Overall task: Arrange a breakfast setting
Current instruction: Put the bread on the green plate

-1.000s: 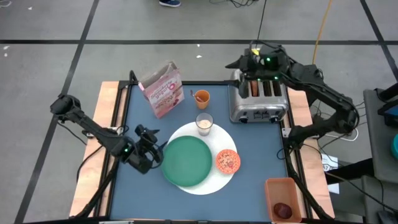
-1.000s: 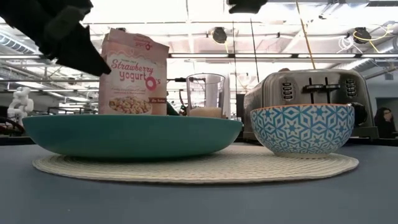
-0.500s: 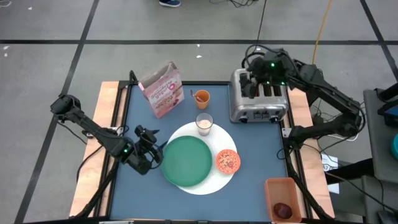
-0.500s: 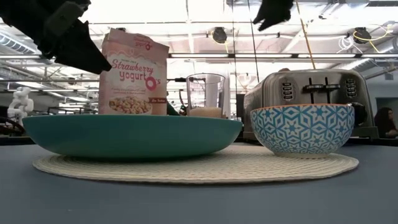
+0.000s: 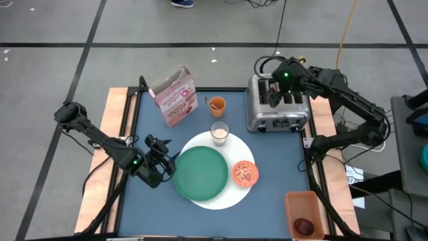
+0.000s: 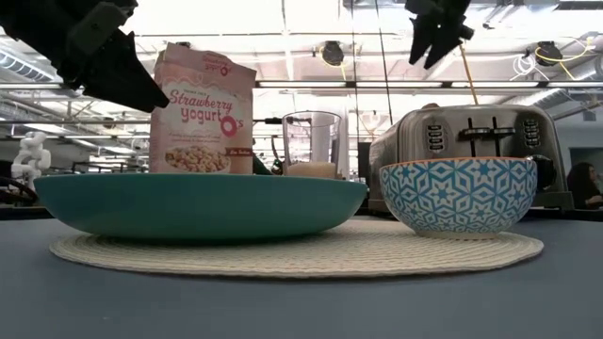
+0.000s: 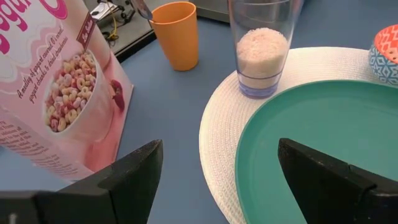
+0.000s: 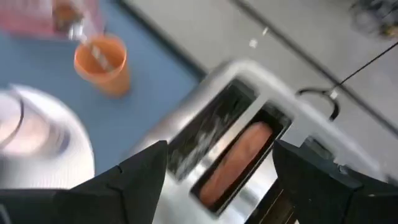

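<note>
Blue table top (image 5: 154, 207), grey floor around it. Green plate (image 5: 202, 172) sits on white round mat (image 5: 227, 196), centre of high view; small orange patterned bowl (image 5: 245, 173) on the mat's right edge, milk glass (image 5: 219, 132) at its top edge. Orange cup (image 5: 216, 104) with metal spoon (image 5: 208, 101) above that, pink cereal box (image 5: 174, 96) upper left. Bagel (image 8: 235, 163) in a slot of the silver toaster (image 5: 277, 107), upper right. Right gripper (image 5: 275, 96) over the toaster, fingers apart, empty. Left gripper (image 5: 168, 165) just left of the plate, fingers spread, empty. Dark red fruit (image 5: 304, 225) in orange bin (image 5: 291, 206), lower right.
</note>
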Controlling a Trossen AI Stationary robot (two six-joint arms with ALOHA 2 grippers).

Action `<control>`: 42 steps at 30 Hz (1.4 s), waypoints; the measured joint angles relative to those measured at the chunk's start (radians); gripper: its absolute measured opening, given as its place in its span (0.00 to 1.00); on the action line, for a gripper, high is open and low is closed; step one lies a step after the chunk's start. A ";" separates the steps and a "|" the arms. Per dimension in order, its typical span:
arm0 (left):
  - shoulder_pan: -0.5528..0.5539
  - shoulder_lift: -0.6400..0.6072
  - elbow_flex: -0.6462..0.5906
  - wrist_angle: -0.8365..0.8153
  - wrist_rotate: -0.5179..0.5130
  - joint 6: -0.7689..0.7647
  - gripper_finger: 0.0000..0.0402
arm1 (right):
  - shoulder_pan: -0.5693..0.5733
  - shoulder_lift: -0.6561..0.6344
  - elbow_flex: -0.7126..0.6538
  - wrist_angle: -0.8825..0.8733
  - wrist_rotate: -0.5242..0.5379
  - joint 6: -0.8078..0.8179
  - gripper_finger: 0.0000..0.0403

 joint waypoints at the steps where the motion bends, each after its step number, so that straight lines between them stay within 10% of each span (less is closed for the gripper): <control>1: 0.000 0.000 0.000 0.000 0.000 0.000 0.80 | 0.000 0.007 0.000 -0.023 -0.004 0.004 0.70; 10: 0.000 0.000 0.000 0.001 0.000 0.000 0.80 | -0.002 0.072 0.000 -0.113 0.024 0.224 0.70; 42: 0.000 0.000 -0.001 0.001 0.000 0.002 0.80 | -0.002 0.088 0.000 -0.114 0.105 0.226 0.70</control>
